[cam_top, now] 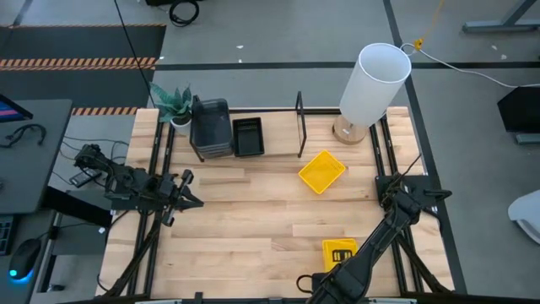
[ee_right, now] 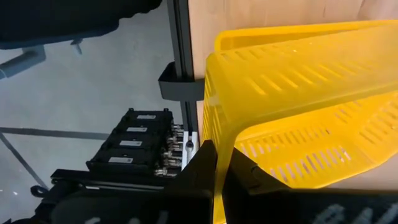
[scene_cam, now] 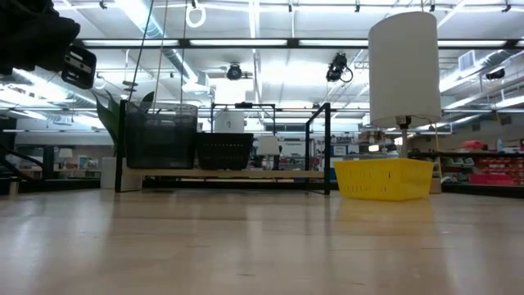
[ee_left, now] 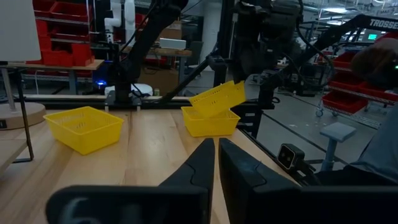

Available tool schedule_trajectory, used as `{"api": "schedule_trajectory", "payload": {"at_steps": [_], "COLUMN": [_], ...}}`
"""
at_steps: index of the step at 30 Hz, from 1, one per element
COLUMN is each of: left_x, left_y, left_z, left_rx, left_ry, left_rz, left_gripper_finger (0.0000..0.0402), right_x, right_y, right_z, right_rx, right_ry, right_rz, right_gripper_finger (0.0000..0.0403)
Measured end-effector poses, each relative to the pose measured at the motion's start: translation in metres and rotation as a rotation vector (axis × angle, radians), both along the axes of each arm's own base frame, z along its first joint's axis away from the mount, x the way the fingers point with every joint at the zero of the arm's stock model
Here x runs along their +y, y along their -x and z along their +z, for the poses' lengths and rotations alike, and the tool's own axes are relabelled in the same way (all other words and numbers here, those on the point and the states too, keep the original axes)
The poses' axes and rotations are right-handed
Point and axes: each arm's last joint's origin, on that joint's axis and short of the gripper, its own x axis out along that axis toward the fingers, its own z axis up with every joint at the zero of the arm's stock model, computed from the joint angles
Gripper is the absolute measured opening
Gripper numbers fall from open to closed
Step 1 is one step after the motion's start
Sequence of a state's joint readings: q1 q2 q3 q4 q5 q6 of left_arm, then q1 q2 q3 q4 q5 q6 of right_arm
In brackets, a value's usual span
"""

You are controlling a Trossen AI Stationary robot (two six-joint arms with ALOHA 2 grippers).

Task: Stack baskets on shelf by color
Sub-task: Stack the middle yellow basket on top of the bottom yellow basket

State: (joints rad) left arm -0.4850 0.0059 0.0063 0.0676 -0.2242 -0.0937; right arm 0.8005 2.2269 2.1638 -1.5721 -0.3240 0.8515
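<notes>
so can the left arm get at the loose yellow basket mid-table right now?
Probably yes. The left gripper is shut and empty at the table's left side, and bare tabletop lies between it and the yellow basket. The right gripper is busy, shut on another yellow basket's rim.

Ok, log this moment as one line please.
right gripper: jaws shut on yellow basket wall, tilted over second yellow basket | left gripper: jaws shut, empty | third yellow basket: on table | shelf: grey stack, black basket
</notes>
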Motion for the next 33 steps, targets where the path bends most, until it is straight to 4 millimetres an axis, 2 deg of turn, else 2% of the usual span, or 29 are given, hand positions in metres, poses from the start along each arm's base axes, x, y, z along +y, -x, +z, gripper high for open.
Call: {"api": "schedule_trajectory", "payload": {"at_steps": [17,33], "left_x": [0.000,0.000], "left_y": [0.000,0.000], "left_z": [0.000,0.000], "left_rx": [0.003,0.003], "left_ry": [-0.002,-0.002], "left_rz": [0.000,0.000], "left_gripper_finger": [0.0030,0.0034], "right_x": [-0.002,-0.001], "right_y": [0.002,0.000], "right_z": [-0.018,-0.019], "right_rx": [0.076,0.038], "right_ry": [0.007,-0.002], "right_rz": [0.008,0.028], "right_gripper_finger": [0.0009,0.0009]}}
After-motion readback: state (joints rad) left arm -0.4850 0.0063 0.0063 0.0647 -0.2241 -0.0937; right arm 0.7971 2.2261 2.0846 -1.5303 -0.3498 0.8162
